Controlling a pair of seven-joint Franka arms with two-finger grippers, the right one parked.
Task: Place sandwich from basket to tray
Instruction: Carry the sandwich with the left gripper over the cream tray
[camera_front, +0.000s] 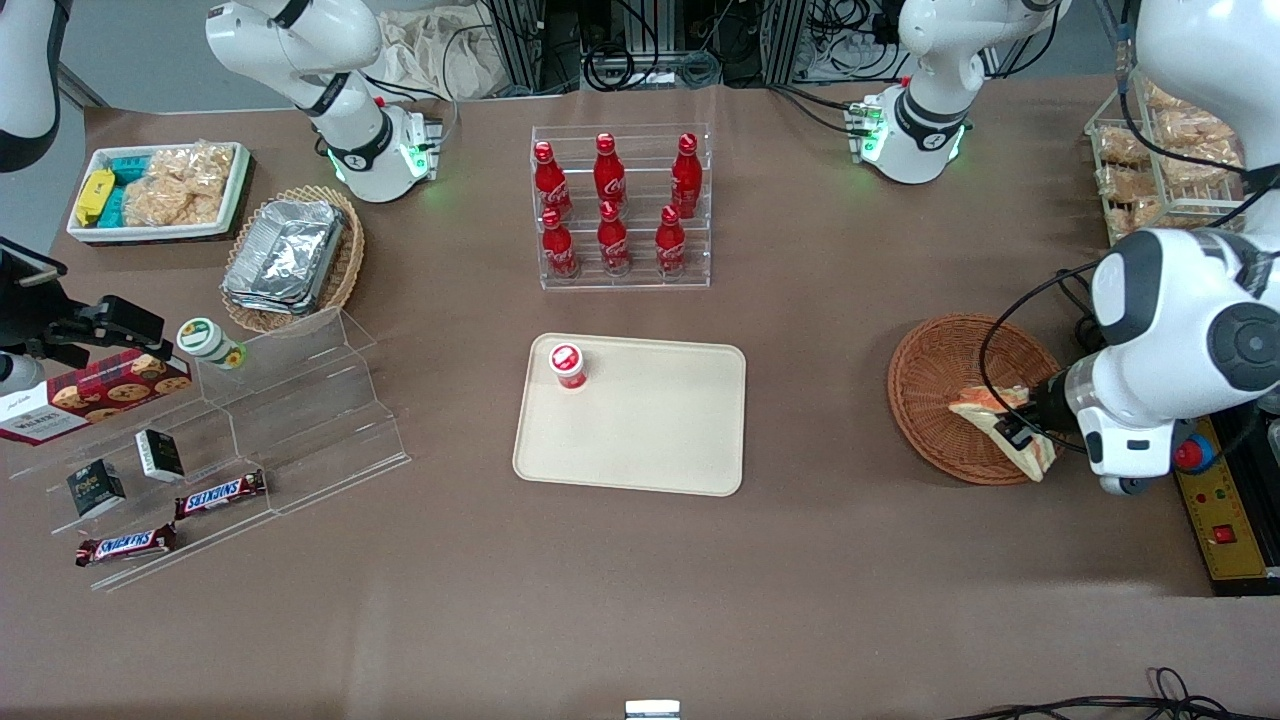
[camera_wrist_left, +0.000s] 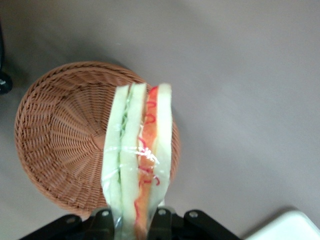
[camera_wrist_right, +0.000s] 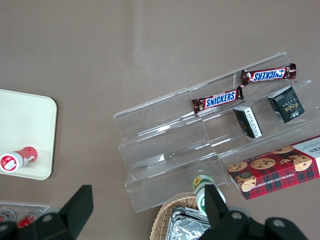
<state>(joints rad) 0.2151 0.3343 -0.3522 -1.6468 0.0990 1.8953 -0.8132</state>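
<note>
The sandwich (camera_front: 978, 408) is a pale bread wedge wrapped in clear film, with orange-red and green filling. My left gripper (camera_front: 1018, 433) is shut on it and holds it over the edge of the round reddish-brown wicker basket (camera_front: 935, 385) that is nearer the front camera. In the left wrist view the sandwich (camera_wrist_left: 137, 150) stands between the two black fingers (camera_wrist_left: 162, 222), with the basket (camera_wrist_left: 60, 135) beneath it and nothing else in the basket. The cream tray (camera_front: 650, 430) lies at mid-table, toward the parked arm from the basket; its corner shows in the left wrist view (camera_wrist_left: 292, 227).
A small red-capped cup (camera_front: 567, 365) stands on the tray's corner. A clear rack of red bottles (camera_front: 620, 205) stands farther from the front camera than the tray. A yellow control box (camera_front: 1225, 520) lies beside the basket at the table's edge. Bagged snacks (camera_front: 1150, 150) sit in a wire rack at the working arm's end.
</note>
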